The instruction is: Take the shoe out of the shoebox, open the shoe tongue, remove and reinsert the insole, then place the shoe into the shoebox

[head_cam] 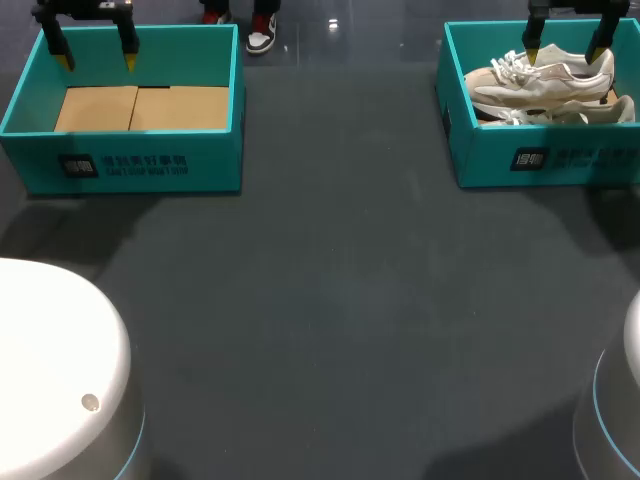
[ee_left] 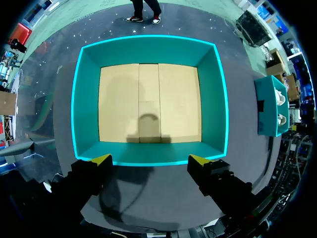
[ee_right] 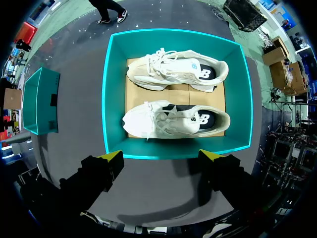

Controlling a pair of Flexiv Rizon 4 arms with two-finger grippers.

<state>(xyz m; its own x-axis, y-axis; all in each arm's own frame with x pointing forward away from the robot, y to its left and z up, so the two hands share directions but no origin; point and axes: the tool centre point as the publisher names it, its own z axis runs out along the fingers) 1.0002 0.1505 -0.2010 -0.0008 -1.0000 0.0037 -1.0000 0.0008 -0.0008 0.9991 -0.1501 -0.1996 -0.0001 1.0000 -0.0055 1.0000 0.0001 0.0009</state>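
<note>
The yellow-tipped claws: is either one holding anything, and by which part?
Nothing is held. The left gripper hangs open over the empty shoebox; the right gripper hangs open over the two shoes in the other shoebox, touching neither.

Two teal shoeboxes (head_cam: 140, 150) (head_cam: 480, 150), two white shoes (ee_right: 173, 72) (ee_right: 173, 119), two pairs of yellow-tipped fingers (head_cam: 65, 55) (head_cam: 533, 50).

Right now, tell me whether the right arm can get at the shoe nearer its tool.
Probably yes. The right tool hangs open above the open-topped shoebox, and the nearer shoe lies uncovered with nothing between them. The second shoe lies beside it, not on top.
</note>
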